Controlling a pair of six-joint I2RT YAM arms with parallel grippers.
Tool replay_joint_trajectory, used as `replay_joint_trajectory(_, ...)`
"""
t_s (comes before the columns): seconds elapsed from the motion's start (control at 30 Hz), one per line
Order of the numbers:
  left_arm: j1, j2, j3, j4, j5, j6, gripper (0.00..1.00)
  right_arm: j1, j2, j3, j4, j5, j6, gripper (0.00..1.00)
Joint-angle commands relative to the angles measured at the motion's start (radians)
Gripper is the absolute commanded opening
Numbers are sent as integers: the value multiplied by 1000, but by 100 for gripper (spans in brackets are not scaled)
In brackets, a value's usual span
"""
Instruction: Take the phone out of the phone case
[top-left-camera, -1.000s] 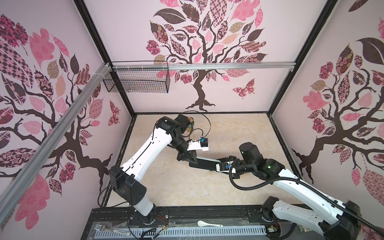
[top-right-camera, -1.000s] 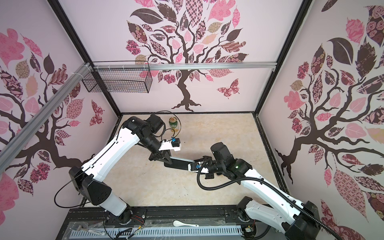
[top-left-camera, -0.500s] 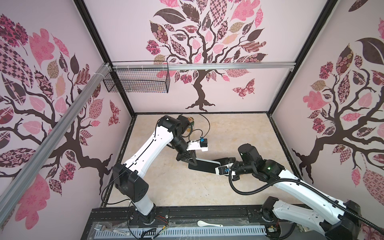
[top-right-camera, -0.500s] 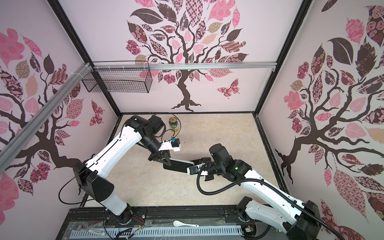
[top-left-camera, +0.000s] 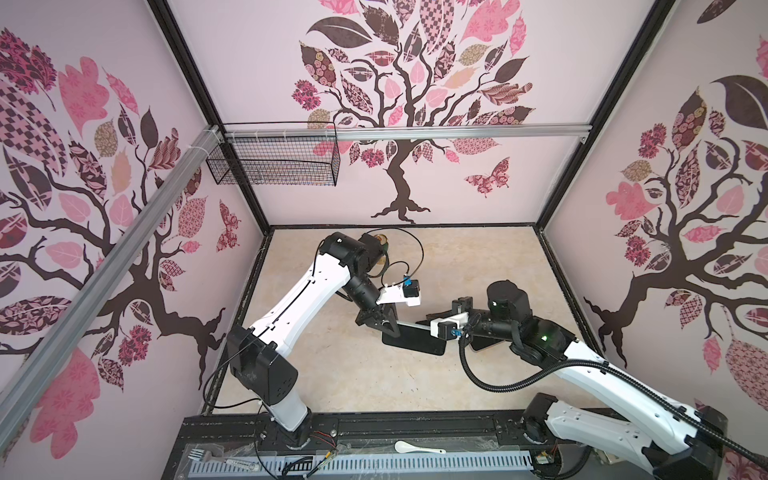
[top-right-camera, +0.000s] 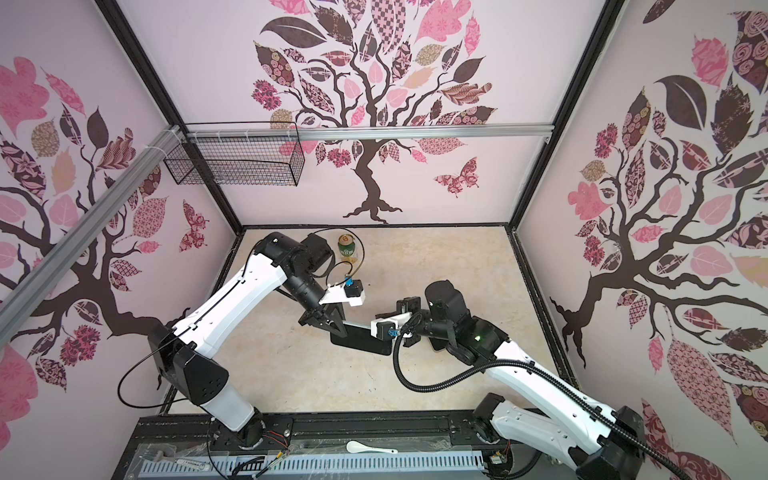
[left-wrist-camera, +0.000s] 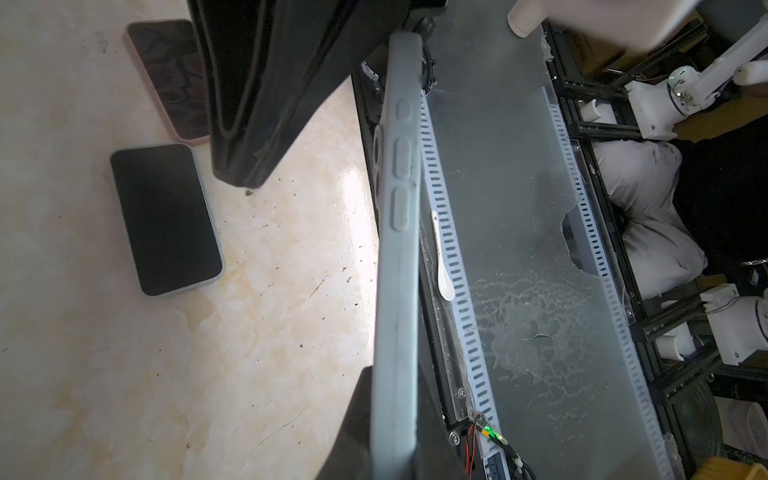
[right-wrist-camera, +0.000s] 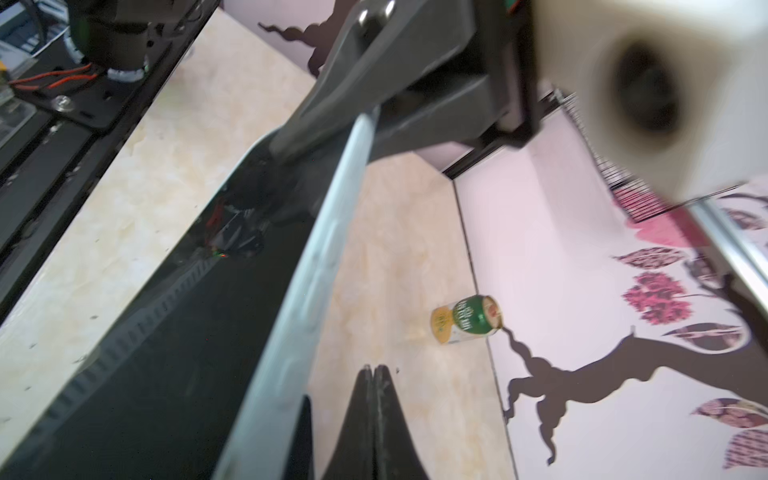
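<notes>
Plainly, left gripper: was clamped on the phone.
Right gripper: was pressed together, empty, just beside the case.
Phone: was held above the table, inside its grey case.

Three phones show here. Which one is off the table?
The raised phone, clamped in the left gripper above the table. The pink-cased phone and the pale-cased phone both lie flat on it, screens up.
</notes>
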Motion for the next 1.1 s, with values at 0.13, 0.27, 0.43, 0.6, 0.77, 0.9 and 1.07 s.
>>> replay_joint_trajectory(0.13, 36, -87, -33, 133, 40, -45, 0, 15, -175, -93, 114, 81, 85, 0)
replay_joint_trajectory(0.27, 53, -160, -93, 229, 12, -80, 0, 6, -224, -141, 87, 121, 147, 14)
replay_joint_trajectory(0.43, 60, -281, -215, 394, -24, -133, 0, 4, -243, -152, 67, 174, 236, 30)
replay_joint_trajectory(0.6, 61, -402, -358, 565, -22, -173, 0, -14, -232, -128, -18, 122, 223, 38)
replay_joint_trajectory(0.77, 62, -498, -468, 698, 16, -237, 0, -17, -225, -106, -39, 52, 258, 41)
replay_joint_trajectory(0.9, 62, -615, -625, 970, 26, -407, 0, -18, -264, -165, 63, 41, 347, 41)
replay_joint_trajectory(1.07, 62, -731, -763, 1238, -11, -585, 0, -33, -287, -228, 214, 46, 479, 40)
